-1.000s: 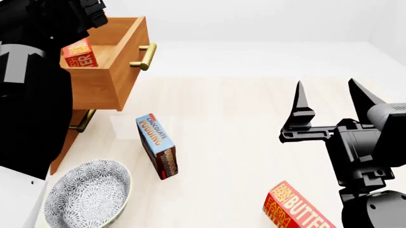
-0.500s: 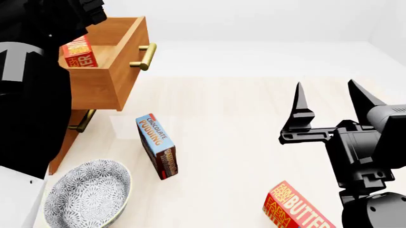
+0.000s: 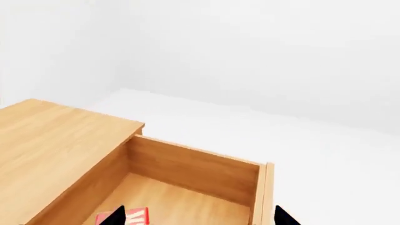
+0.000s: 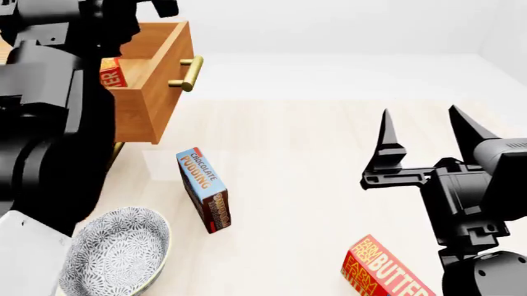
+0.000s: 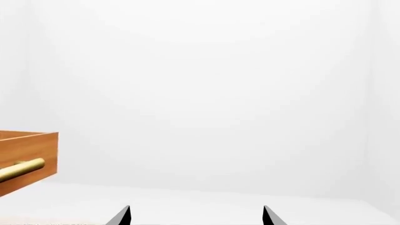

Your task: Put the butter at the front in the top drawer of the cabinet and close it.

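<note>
My left gripper (image 3: pixel 196 216) hangs spread and empty over the open top drawer (image 3: pixel 187 187); its wrist view and the head view show the butter (image 3: pixel 134 217) lying inside; my right gripper (image 4: pixel 424 145) gapes, holding nothing.

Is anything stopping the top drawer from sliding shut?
Nothing visible blocks it. The top drawer stands pulled out of the cabinet, with a butter box lying inside, below the rim. The left arm hangs over the open drawer, above the box. The chocolate pudding box stands on the floor, lower down and clear of the drawer's path.
</note>
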Motion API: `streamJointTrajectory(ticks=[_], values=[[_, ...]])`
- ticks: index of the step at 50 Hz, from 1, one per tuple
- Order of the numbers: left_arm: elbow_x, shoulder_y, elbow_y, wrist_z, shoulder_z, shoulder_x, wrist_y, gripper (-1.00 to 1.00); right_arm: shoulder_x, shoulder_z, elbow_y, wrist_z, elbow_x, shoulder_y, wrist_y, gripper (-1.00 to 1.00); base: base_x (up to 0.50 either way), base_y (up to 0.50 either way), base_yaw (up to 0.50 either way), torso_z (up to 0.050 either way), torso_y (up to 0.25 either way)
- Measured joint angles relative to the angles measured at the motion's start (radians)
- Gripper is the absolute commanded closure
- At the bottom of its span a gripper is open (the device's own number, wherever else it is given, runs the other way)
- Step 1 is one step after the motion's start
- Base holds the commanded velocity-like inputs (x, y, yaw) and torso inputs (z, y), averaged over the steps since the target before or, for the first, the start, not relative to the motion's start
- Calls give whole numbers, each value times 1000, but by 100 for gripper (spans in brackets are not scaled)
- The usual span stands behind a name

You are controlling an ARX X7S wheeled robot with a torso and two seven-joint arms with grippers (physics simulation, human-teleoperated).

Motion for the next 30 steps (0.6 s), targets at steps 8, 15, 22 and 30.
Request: streamJointTrajectory(ticks=[8, 15, 22, 30], values=[[-75, 4, 0, 112, 232, 22, 120, -100, 1, -8, 6, -1, -2, -2, -8, -100, 0, 0, 0, 0, 0], [-216, 5, 1, 170, 440, 32, 206, -100, 3, -13, 9, 1, -1, -1, -10, -100, 0, 0, 0, 0, 0], [-381, 39, 112, 186, 628, 10, 224, -100, 4, -18, 13, 2, -1, 1, -12, -100, 0, 0, 0, 0, 0], [-531, 156, 494, 126, 732, -88, 91, -100, 5, -22, 17, 2, 0, 1, -18, -100, 0, 0, 0, 0, 0]])
